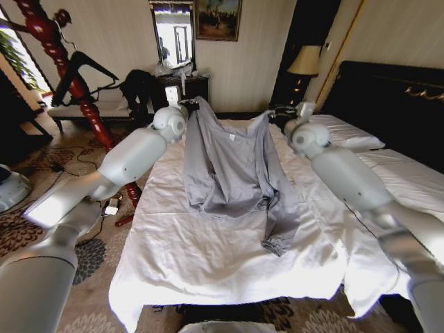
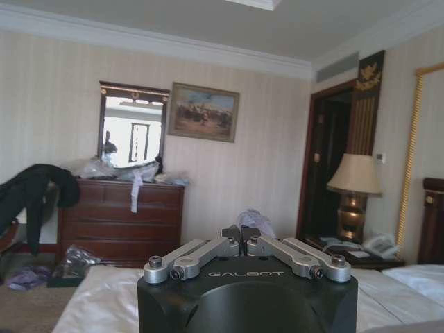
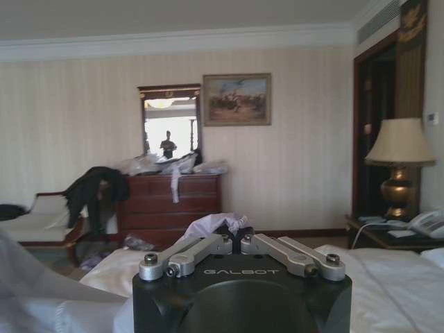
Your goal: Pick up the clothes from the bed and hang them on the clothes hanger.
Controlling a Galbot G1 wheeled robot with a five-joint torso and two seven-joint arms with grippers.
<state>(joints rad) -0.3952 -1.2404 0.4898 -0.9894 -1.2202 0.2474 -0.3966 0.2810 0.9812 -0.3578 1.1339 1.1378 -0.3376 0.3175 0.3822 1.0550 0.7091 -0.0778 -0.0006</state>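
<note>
Head view: held up over the bed [image 1: 208, 257], the grey jacket [image 1: 232, 170], stretched between both arms, lower hem trailing on the white duvet. Pinched at one top corner by the left gripper [image 1: 189, 104], at the other by the right gripper [image 1: 281, 113]. Left wrist view: fingers [image 2: 231, 232] of the left gripper closed tight on a bunched tuft of jacket fabric just past the tips. Right wrist view: same for the right gripper [image 3: 236, 239], fabric puffed up above the clamped tips.
</note>
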